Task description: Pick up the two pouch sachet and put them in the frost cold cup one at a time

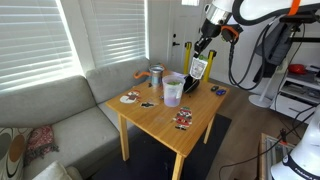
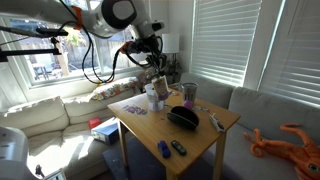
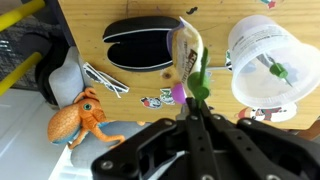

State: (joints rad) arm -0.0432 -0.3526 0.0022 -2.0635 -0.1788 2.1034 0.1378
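My gripper [image 3: 193, 108] is shut on a whitish pouch sachet [image 3: 188, 55] with green and purple print and holds it above the wooden table [image 3: 100, 20]. The frosted cup [image 3: 270, 55] stands just to the right of the held sachet in the wrist view. A small whitish thing with a green tip [image 3: 274, 70] lies inside the cup; I cannot tell if it is the other sachet. In both exterior views the gripper [image 1: 200, 55] [image 2: 155, 62] hangs beside and above the cup [image 1: 173, 90] [image 2: 156, 96] with the sachet [image 1: 198, 69] under it.
A black oval case [image 3: 140, 45] [image 2: 183, 117] lies beside the cup. A silver cup [image 1: 156, 76] stands at the far side. Flat stickers and packets [image 3: 105, 80] [image 1: 183, 119] lie on the table. An orange octopus toy [image 3: 80, 115] lies on the grey sofa [image 1: 60, 110].
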